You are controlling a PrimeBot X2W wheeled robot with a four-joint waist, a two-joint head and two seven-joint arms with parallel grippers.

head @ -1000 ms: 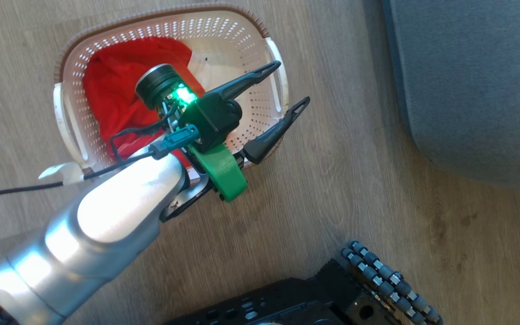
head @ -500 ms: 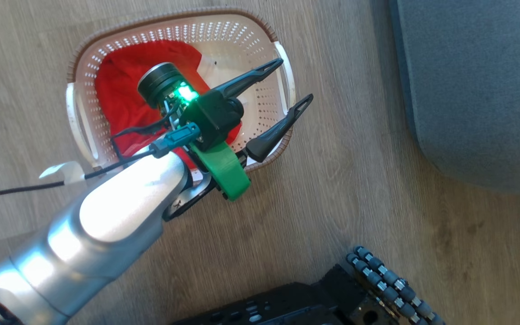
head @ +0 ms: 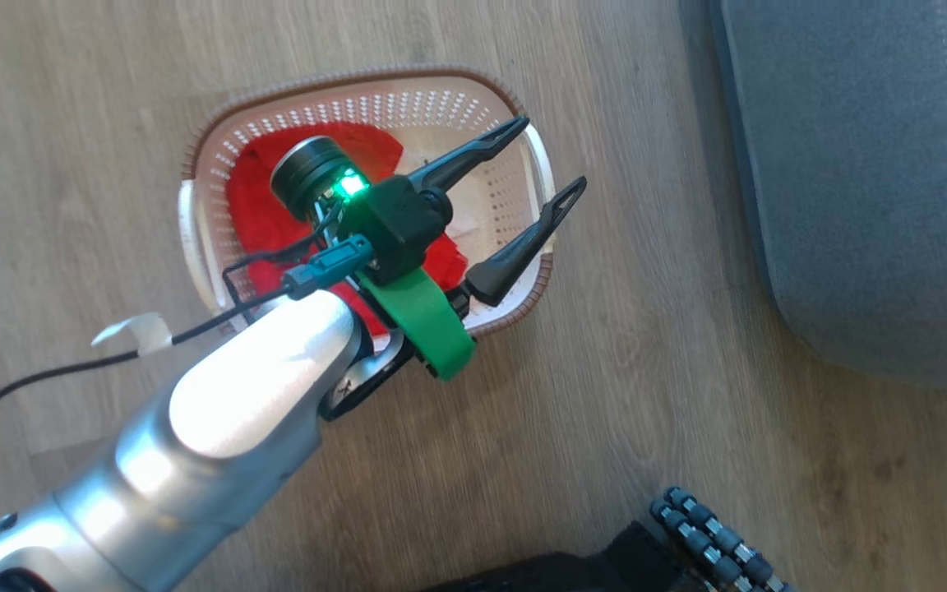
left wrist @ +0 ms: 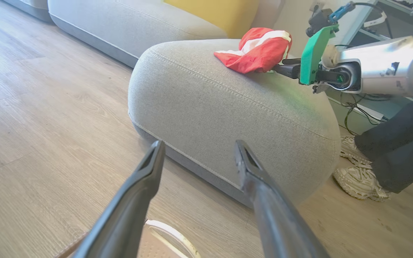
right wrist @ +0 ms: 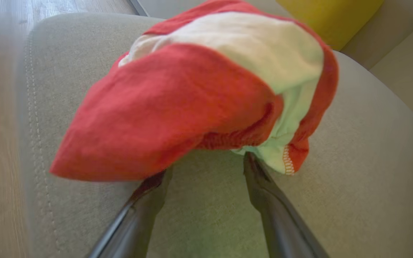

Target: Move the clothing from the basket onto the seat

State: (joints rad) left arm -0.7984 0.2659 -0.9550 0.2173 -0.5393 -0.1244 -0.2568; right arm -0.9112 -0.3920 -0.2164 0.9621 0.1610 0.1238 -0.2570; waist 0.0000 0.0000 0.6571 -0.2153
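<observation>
The left tool (head: 549,154) is held released, its two fingers spread wide, above the basket (head: 408,105), which stands on the wooden floor (head: 605,395). Red clothing (head: 272,218) is seen in the basket behind the fingertips, beneath the wrist and partly hidden by it. The bare bottom of the basket lies under the fingers themselves. One fingertip is placed over the rim of the basket at the white handle (head: 546,168), the other just past it, over the floor. Whether the fingers touch the basket cannot be told. The seat (head: 868,164) is found ahead of the left tool and to its right, well apart from the basket, with floor between. In the left wrist view the seat's rounded corner and double stitching are framed just beyond the two fingertips.

The right tool (right wrist: 208,165) is held over the seat, likewise released: its fingers are parted, with bare seat showing between them. A red-and-white garment (right wrist: 192,93) is heaped on the seat directly ahead of it, and its near edge reaches down onto both fingertips. A yellow cushion (right wrist: 328,14) is seen beyond the garment. In the left wrist view a person's pale shoes (left wrist: 360,179) and dark trousers (left wrist: 400,150) are seen below the right arm, beside the seat.
</observation>
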